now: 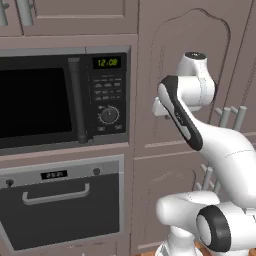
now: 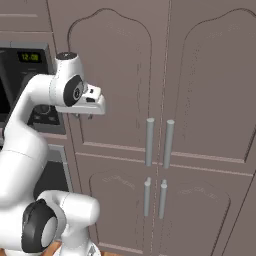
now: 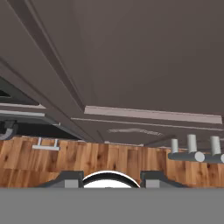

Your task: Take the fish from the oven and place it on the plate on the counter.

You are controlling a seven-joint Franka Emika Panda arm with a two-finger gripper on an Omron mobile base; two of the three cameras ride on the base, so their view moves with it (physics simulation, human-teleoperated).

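Item: oven (image 1: 62,205), built into the brown cabinet wall at lower left of the left base view. Grey control panel with a small display and two knobs; dark door closed, silver bar handle (image 1: 56,194) across its upper part. Interior hidden behind the door, so the fish's position cannot be told

Item: microwave (image 1: 62,100), black, directly above the oven. Door closed, green clock lit at upper right, dial beneath the keypad

Item: gripper (image 2: 82,116), on the raised white arm, level with the microwave and in front of the tall cabinet door (image 2: 112,85) just right of it. Hand points downward. Fingers show as small dark stubs under the white hand; they are spread apart. Nothing visible between them

Item: cabinet handles (image 2: 159,142), grey vertical bars in pairs, upper pair above a shorter lower pair, right of the arm, well apart from the gripper

Item: wooden floor (image 3: 109,159), plank pattern, seen in the hand view below the cabinet fronts
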